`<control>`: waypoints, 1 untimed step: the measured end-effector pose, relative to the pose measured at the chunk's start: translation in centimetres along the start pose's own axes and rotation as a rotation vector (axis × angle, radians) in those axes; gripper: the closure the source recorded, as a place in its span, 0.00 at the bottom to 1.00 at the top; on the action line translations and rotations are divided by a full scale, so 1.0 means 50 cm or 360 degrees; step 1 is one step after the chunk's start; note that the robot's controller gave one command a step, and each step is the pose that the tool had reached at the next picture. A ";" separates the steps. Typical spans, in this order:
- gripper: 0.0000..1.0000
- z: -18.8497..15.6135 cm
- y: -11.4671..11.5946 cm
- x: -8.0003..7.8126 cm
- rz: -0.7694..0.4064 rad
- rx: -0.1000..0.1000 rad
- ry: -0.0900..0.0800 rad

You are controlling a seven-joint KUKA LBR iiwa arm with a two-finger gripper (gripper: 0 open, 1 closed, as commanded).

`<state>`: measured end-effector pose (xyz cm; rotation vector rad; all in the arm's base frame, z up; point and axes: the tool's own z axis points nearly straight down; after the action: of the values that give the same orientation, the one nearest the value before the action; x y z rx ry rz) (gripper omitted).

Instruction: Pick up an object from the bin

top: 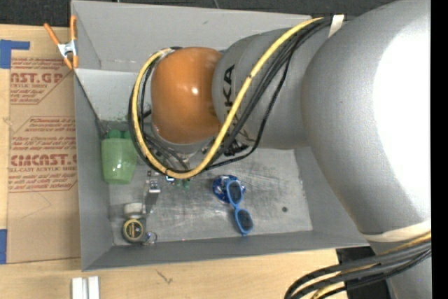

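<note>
My gripper (165, 163) sits low in the bin's left half, its dark body showing just under the orange wrist cover. A pale green translucent plastic cup (117, 158) lies close to its left, against the left wall. A pair of blue sunglasses (235, 203) lies on the floor to its lower right. Directly below the gripper is a slim grey metal piece (150, 197); I cannot tell whether it is loose. Further toward the front left corner lie a small white cap-like thing (132, 208) and a round brass-rimmed dark object (133, 229).
The thick grey arm and its yellow and black cables cover the bin's right and back parts. Bare scratched floor shows between the sunglasses and the right wall. The left and front walls stand close to the small things in the corner.
</note>
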<state>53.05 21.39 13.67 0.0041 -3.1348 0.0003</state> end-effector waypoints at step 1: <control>0.00 0.127 0.063 0.062 -0.0890 0.0005 -0.0019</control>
<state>49.91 24.54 7.34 0.8723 -3.0237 0.0026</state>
